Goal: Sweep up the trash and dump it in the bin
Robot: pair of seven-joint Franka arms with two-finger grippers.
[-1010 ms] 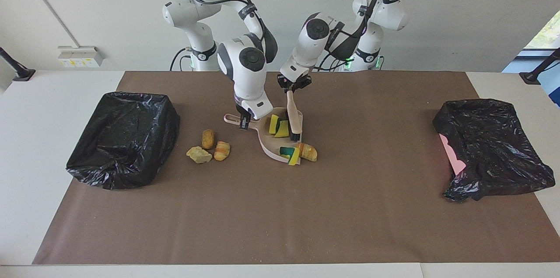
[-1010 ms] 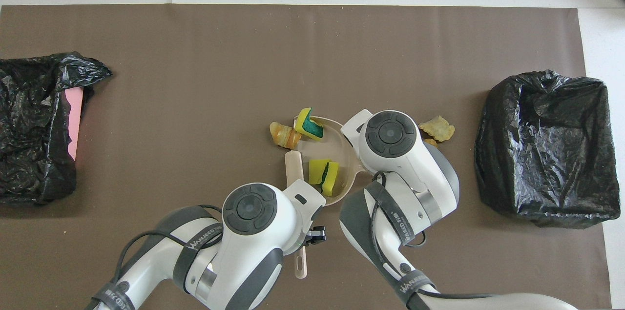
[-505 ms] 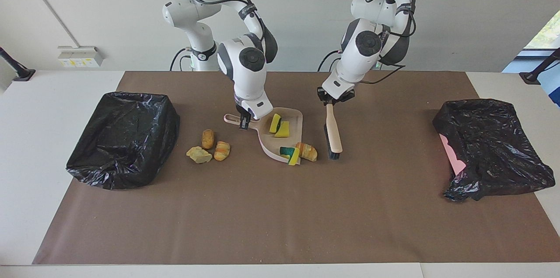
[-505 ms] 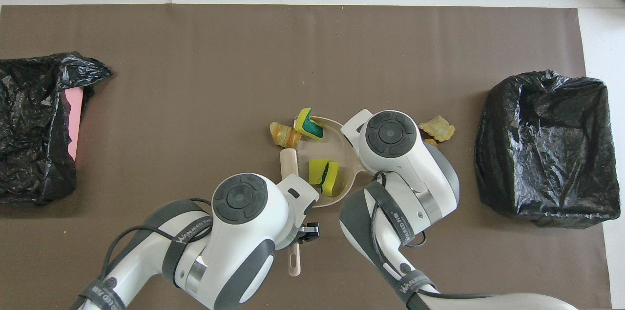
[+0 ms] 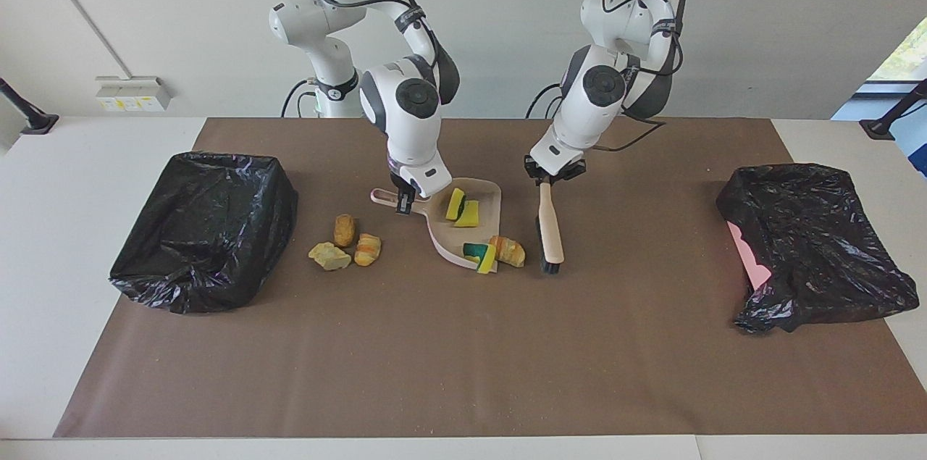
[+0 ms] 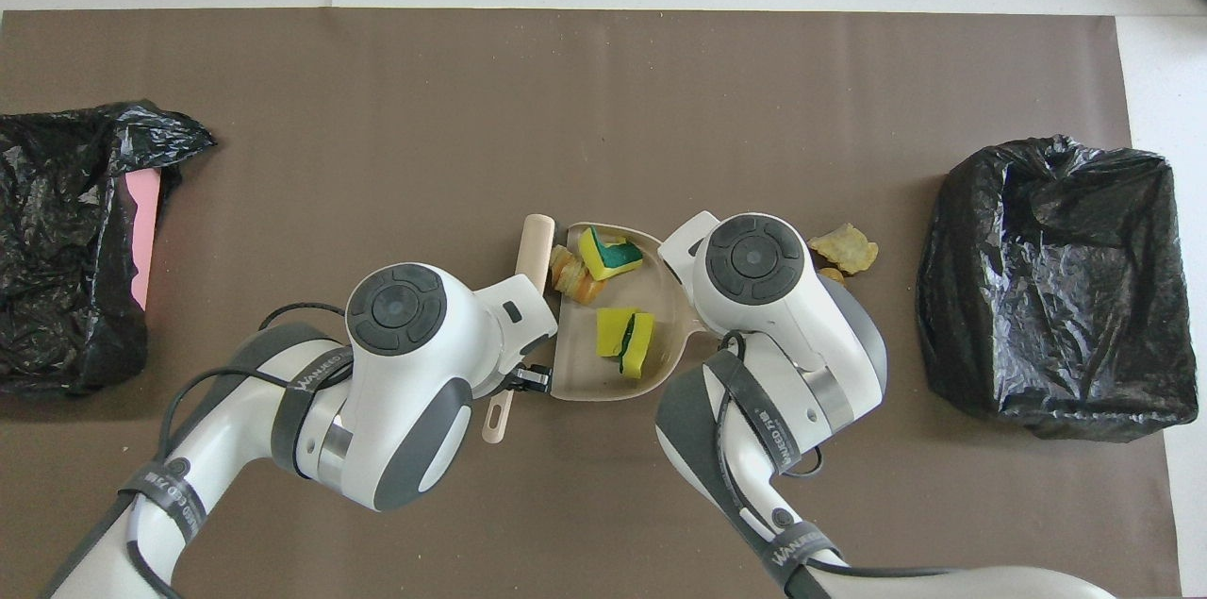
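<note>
The pale pink dustpan lies mid-mat, and my right gripper is shut on its handle. In it lie two yellow sponge chunks. At its mouth are a green-faced sponge and a croissant-like piece. My left gripper is shut on the beige brush, whose bristles sit low by the croissant piece. Three tan scraps lie on the mat between the pan and a bin; the overhead view shows two scraps.
A black-bagged bin stands toward the right arm's end of the table. Another black-bagged bin, slumped with pink showing, sits toward the left arm's end. A brown mat covers the table.
My left gripper moved the brush out of the dustpan and carried it toward the left arm's end, lowering it a little beside the croissant piece. The right gripper and pan held still.
</note>
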